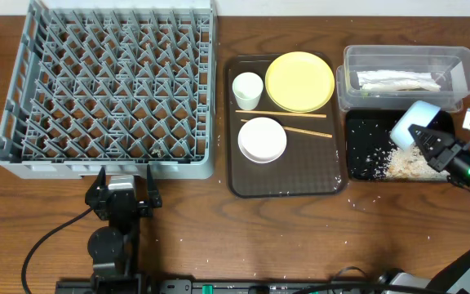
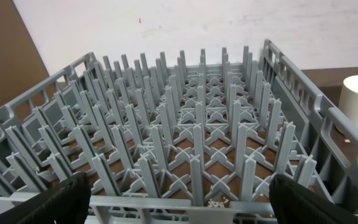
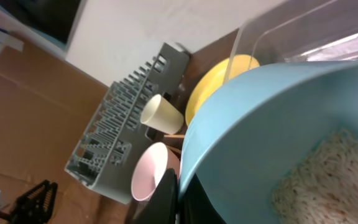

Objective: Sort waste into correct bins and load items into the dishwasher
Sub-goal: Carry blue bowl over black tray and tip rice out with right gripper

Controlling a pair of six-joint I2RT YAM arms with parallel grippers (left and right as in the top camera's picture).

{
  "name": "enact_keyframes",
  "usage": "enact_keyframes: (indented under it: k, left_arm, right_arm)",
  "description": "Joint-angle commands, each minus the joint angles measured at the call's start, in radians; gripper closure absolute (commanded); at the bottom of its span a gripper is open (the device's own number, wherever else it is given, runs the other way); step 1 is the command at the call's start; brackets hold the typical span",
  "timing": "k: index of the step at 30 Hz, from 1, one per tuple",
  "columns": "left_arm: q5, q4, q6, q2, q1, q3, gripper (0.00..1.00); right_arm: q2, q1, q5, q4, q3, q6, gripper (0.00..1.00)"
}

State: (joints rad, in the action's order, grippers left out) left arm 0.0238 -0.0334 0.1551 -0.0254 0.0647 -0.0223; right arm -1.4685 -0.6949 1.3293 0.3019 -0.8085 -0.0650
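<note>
My right gripper (image 1: 427,144) is shut on the rim of the light blue bowl (image 1: 413,122), which it holds tipped over the black tray (image 1: 365,135). White rice (image 1: 403,162) lies heaped and scattered on that tray. In the right wrist view the gripper (image 3: 180,186) pinches the bowl (image 3: 260,124), with rice (image 3: 328,174) inside it. The clear tub (image 1: 406,55) holds the crumpled wrapper (image 1: 398,80). Yellow plate (image 1: 299,81), white cup (image 1: 247,88), white bowl (image 1: 262,139) and chopsticks (image 1: 300,131) lie on the brown tray (image 1: 284,184). My left gripper (image 1: 125,175) stands open at the front edge of the grey dish rack (image 1: 108,86), nothing between its fingers (image 2: 67,199).
Bare wooden table lies in front of the rack and the brown tray. A few rice grains dot the table near the brown tray's right edge. The left arm's cable runs along the front left. The rack (image 2: 191,124) fills the left wrist view.
</note>
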Motion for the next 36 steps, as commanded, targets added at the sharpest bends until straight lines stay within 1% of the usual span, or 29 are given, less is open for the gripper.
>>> enact_keyframes:
  k: [1,4,7,10,12,15,19,25,29,33,36]
  left_arm:
    - [-0.013,-0.037,0.005,0.002,0.005,0.018,0.07]
    - [-0.013,-0.037,0.005,0.002,0.005,0.018,0.07]
    - [-0.013,-0.037,0.005,0.002,0.005,0.018,0.07]
    - [-0.013,-0.037,0.005,0.002,0.005,0.018,0.07]
    - [-0.013,-0.037,0.005,0.002,0.005,0.018,0.07]
    - [-0.013,-0.037,0.005,0.002,0.005,0.018,0.07]
    - [-0.013,-0.037,0.005,0.002,0.005,0.018,0.07]
    - [-0.013,-0.037,0.005,0.002,0.005,0.018,0.07]
    - [-0.013,-0.037,0.005,0.002,0.005,0.018,0.07]
    - [-0.013,-0.037,0.005,0.002,0.005,0.018,0.07]
    - [-0.013,-0.037,0.005,0.002,0.005,0.018,0.07]
  right_arm:
    - [0.010,0.027,-0.039,-0.001,0.025,-0.031,0.99]
    - [0.010,0.031,-0.039,-0.024,0.042,-0.020,0.99]
    - [0.010,0.029,-0.045,-0.050,0.048,0.031,0.99]
    - [0.010,0.027,-0.171,-0.077,0.049,0.227,0.99]
    - [0.010,0.028,-0.208,-0.079,0.051,0.285,0.99]
    - [0.010,0.032,-0.161,-0.079,0.053,0.285,0.99]
    - [0.010,0.042,0.037,-0.129,0.053,0.159,0.99]
    - [0.010,0.041,0.230,-0.210,0.053,0.122,0.99]
    - [0.010,0.041,0.230,-0.206,0.053,0.128,0.99]
    - [0.010,0.037,0.229,-0.209,0.053,0.170,0.99]
    - [0.010,0.032,0.229,-0.222,0.053,0.253,0.99]
